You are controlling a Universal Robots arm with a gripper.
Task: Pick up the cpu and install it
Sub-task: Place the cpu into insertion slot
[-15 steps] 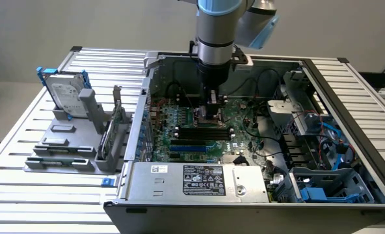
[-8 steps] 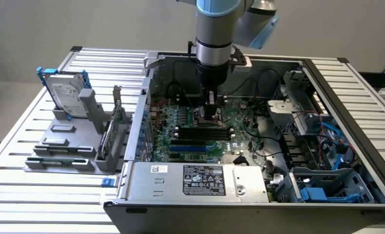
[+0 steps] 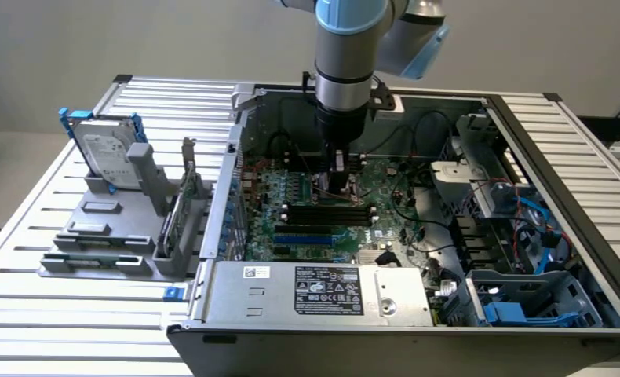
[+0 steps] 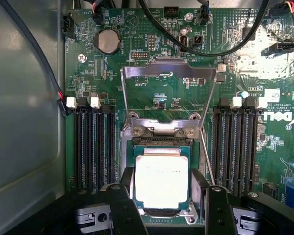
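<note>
The cpu [image 4: 161, 178], a small square chip with a dull silver top, sits level between the two black fingers of my gripper [image 4: 163, 183]. The fingers [image 4: 127, 183] press against its two opposite edges. It lies directly over the open socket [image 4: 159, 131] of the green motherboard [image 4: 152, 100]. Whether it rests in the socket or hangs just above it, I cannot tell. The socket's metal load plate [image 4: 169, 71] is flipped back and its thin lever [image 4: 207, 156] stands free. In the exterior view my gripper [image 3: 338, 182] reaches straight down into the open computer case [image 3: 561, 157], low over the board.
Black memory slots [image 4: 94, 147] flank the socket, with more of them [image 4: 235, 147] across it. Black cables [image 4: 196, 46] run over the board. The power supply [image 3: 321, 290] fills the case front. Outside the case, a grey rack [image 3: 111, 228] holds a hard drive [image 3: 109, 153].
</note>
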